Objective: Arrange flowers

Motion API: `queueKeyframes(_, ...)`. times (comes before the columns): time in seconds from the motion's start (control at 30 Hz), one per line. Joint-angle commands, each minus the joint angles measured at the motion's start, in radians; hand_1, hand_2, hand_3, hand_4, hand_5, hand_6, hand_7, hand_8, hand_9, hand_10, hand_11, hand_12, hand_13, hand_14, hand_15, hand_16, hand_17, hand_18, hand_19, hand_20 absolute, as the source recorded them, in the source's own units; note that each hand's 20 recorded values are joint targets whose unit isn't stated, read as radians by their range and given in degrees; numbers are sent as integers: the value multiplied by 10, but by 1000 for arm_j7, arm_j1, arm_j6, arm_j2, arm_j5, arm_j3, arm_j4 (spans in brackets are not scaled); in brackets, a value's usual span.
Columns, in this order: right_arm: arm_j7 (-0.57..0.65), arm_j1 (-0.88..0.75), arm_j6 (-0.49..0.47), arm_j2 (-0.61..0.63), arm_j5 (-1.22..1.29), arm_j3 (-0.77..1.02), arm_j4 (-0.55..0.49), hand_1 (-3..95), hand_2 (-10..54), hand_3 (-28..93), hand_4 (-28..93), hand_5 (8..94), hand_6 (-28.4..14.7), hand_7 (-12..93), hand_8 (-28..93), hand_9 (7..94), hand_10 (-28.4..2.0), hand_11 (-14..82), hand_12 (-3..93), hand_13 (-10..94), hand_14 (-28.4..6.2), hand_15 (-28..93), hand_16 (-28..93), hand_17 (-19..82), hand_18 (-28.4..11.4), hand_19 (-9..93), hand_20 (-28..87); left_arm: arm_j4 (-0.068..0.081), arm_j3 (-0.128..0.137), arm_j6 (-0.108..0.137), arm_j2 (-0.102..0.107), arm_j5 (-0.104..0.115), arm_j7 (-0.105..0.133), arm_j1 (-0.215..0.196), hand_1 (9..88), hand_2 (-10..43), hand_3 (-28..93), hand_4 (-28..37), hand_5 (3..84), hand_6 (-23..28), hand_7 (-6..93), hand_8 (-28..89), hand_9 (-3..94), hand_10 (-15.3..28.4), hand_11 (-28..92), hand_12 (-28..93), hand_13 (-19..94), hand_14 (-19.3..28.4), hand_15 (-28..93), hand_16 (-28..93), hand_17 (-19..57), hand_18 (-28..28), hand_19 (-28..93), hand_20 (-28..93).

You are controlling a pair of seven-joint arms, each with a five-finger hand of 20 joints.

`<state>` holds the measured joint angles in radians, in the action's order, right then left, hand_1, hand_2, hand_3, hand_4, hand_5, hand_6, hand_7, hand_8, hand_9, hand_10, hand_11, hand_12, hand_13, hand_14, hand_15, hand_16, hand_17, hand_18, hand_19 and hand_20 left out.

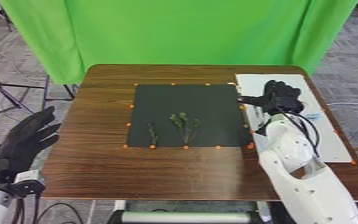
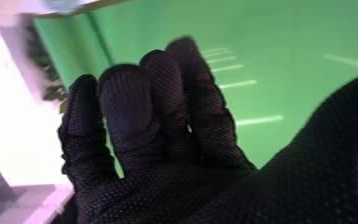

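The right robot hand (image 1: pixel 282 98) is over the white board (image 1: pixel 334 145) at the surface's (image 1: pixel 149 172) 2 to 3 o'clock, fingers straight, slightly parted and pinching nothing, perhaps to keep it clear of the layout. Outward on the dark mat (image 1: pixel 193 97), a slim sprig (image 1: pixel 152 131) lies toward 8 o'clock and a fuller green cluster (image 1: pixel 182 118) near 6, probably spaced for a balanced arrangement. Off the surface at 9 o'clock, the left robot hand (image 1: pixel 23 142) is loosely spread, likely out of the way; no writing is legible.
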<state>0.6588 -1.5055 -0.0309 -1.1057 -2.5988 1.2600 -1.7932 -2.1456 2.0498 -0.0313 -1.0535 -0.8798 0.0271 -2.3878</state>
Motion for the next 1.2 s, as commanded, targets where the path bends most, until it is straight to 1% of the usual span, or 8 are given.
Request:
queueKeyframes(0.03, 17, 29, -56, 60, -28, -16, 68, 478, -93, -218, -11, 590, -25, 426, -154, 582, -138, 609, 433, 584, -124, 807, 315, 205, -218, 728, 449, -7, 6, 3, -10, -4, 2, -13, 232, -58, 708, -283, 225, 10, 224, -107, 177, 85, 152, 187, 149, 116, 224, 36, -90, 187, 395, 68)
queueKeyframes(0.2, 5, 28, -90, 84, -31, -29, 83, 470, -95, 111, -165, 635, -8, 468, -160, 625, -129, 614, 444, 614, -121, 811, 327, 219, -221, 740, 443, -8, 6, 5, -10, -5, 5, -16, 232, -58, 709, -283, 225, 10, 225, -107, 177, 85, 151, 187, 150, 116, 224, 37, -90, 187, 394, 68)
queueKeyframes(0.37, -11, 10, -111, 97, -17, -33, 87, 446, -95, 319, -276, 654, -2, 487, -160, 646, -122, 616, 451, 631, -118, 815, 335, 224, -218, 742, 441, -7, 7, 2, -9, -3, 3, -16, 231, -58, 710, -283, 225, 10, 224, -107, 177, 85, 152, 187, 151, 116, 227, 36, -90, 187, 395, 68)
queueKeyframes(0.5, -16, 1, -118, 98, 1, -36, 87, 414, -95, 409, -282, 656, -2, 488, -161, 646, -121, 616, 456, 633, -118, 814, 340, 225, -218, 742, 439, -4, 5, -4, -6, -3, 2, -12, 232, -58, 709, -283, 226, 11, 224, -108, 177, 85, 152, 187, 151, 117, 228, 35, -90, 188, 395, 68)
queueKeyframes(0.9, -21, -55, -153, 100, 10, -29, 62, 389, -95, 469, -283, 649, -3, 490, -160, 645, -121, 616, 458, 632, -117, 814, 341, 225, -216, 741, 438, 3, 4, -13, 0, -2, -5, -2, 231, -58, 709, -283, 226, 11, 223, -107, 177, 86, 153, 187, 152, 118, 230, 34, -91, 188, 395, 68)
queueKeyframes(1.03, -17, -53, -157, 100, 23, -37, 69, 291, -95, 715, -283, 650, -1, 491, -162, 645, -121, 618, 454, 635, -112, 813, 338, 225, -213, 737, 436, 4, 2, -11, 3, -2, -4, 0, 232, -57, 708, -283, 226, 11, 223, -106, 177, 86, 152, 187, 152, 118, 230, 34, -91, 188, 396, 68)
queueKeyframes(1.13, -17, -56, -143, 100, 31, -43, 78, 306, -95, 770, -283, 655, 3, 491, -160, 654, -120, 617, 449, 643, -107, 813, 336, 228, -211, 736, 435, 7, 2, -15, 5, -2, -8, 3, 232, -56, 707, -283, 226, 11, 223, -106, 177, 86, 152, 187, 152, 118, 230, 34, -91, 188, 396, 68)
queueKeyframes(1.2, -27, -58, -130, 98, 30, -45, 85, 386, -95, 730, -283, 656, 2, 490, 57, 674, -116, 615, 449, 660, -100, 810, 336, 233, -208, 736, 429, 7, 1, -15, 6, -1, -8, 5, 232, -56, 707, -283, 226, 11, 222, -107, 177, 86, 152, 187, 152, 119, 230, 33, -91, 188, 396, 68)
